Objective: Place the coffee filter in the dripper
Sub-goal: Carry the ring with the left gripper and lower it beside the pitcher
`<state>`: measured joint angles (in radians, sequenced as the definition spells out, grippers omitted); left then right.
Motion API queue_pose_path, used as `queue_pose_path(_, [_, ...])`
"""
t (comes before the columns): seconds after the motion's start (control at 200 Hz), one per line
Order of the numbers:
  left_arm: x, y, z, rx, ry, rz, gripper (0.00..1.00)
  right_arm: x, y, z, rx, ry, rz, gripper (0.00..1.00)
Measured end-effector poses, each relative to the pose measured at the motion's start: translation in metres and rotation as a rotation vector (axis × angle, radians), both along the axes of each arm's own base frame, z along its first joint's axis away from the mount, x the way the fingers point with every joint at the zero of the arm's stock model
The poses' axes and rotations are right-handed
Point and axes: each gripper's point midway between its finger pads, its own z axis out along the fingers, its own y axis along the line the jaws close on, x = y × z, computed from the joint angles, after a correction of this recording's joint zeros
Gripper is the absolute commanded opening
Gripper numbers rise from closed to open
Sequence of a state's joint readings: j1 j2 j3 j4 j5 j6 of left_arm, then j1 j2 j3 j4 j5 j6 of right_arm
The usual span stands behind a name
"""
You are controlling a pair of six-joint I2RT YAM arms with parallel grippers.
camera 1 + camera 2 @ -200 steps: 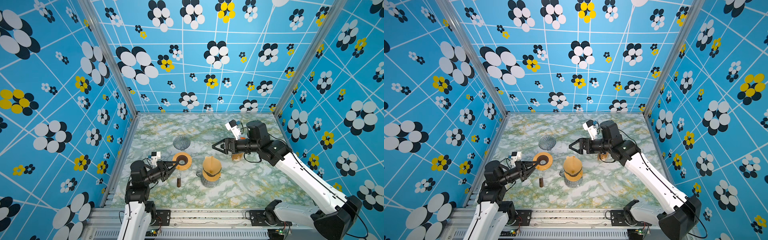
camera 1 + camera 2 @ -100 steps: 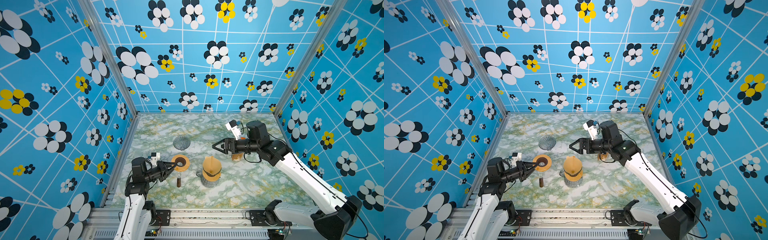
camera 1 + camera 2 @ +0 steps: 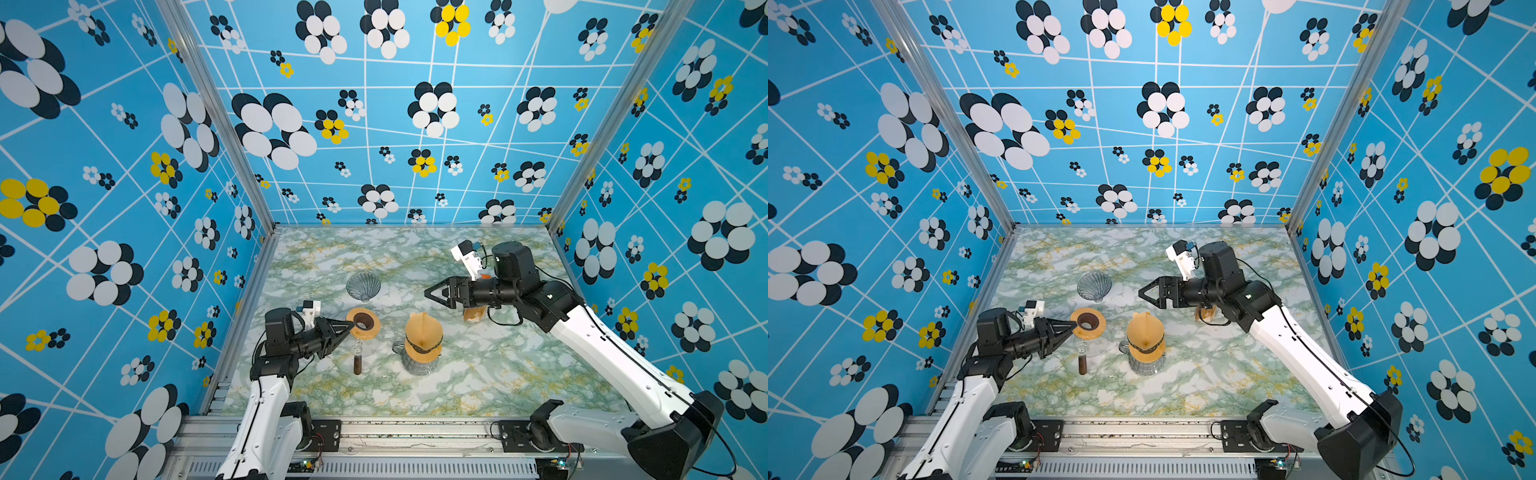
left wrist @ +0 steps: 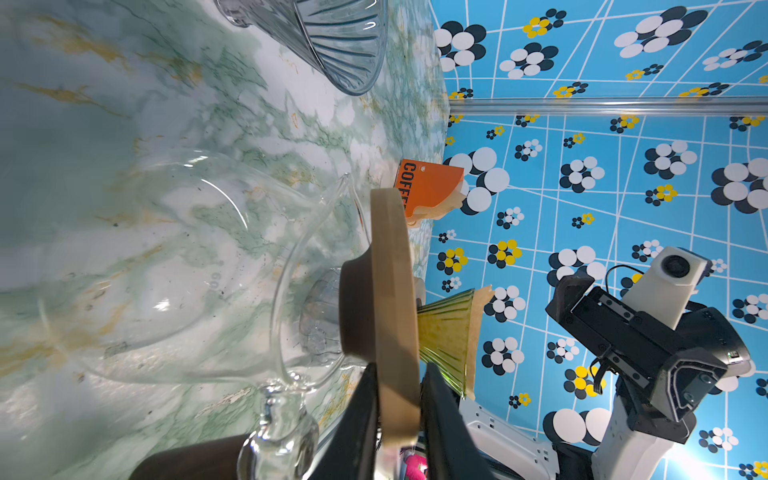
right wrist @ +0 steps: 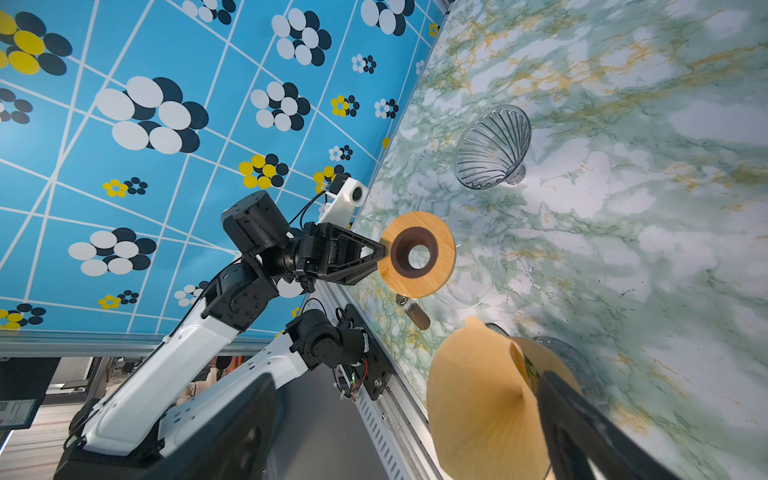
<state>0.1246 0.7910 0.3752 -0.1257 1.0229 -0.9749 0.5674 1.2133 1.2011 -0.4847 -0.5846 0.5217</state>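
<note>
- One paper coffee filter [image 3: 423, 330] sits inside the green dripper [image 4: 442, 332].
- My right gripper [image 3: 428, 293] stands wide open, near the filter.
- My left gripper [image 3: 351, 327] pinches the wooden ring [image 3: 374, 329] by its edge.

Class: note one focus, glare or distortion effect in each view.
Both top views: wide-angle stretch splays the walls. Left wrist view: highlights glint on the glass carafe; the left claw is blurred. Right wrist view: the near coffee filter looks soft.
</note>
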Motion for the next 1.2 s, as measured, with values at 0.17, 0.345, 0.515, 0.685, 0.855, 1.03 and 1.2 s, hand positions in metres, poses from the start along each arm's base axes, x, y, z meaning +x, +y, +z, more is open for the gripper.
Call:
queue_pose_path(0.17, [0.002,0.001,-0.005,0.018,0.010,0.002,0.22,0.000,0.000,0.000,-0.003,-0.009,0.004,0.98])
queue_pose_path(0.345, [0.001,0.004,-0.010,0.050,0.036,0.015,0.22,0.000,0.000,0.000,-0.004,-0.011,0.006,0.99])
queue_pose_path(0.515, [0.002,0.008,-0.009,0.085,0.051,0.031,0.23,0.001,0.000,0.000,-0.006,-0.012,0.003,0.98])
queue_pose_path(0.685, [0.002,0.012,-0.008,0.123,0.065,0.046,0.24,0.000,-0.001,-0.002,-0.009,-0.008,0.003,0.98])
queue_pose_path(0.855, [0.003,0.015,-0.009,0.143,0.090,0.057,0.25,0.000,-0.001,-0.002,-0.012,-0.008,0.003,0.99])
queue_pose_path(1.03, [0.004,0.018,-0.012,0.169,0.114,0.066,0.26,0.000,-0.001,-0.003,-0.017,-0.013,0.003,0.98])
queue_pose_path(1.2, [0.006,0.022,-0.010,0.206,0.125,0.074,0.28,0.000,-0.002,-0.005,-0.028,-0.012,0.004,0.99])
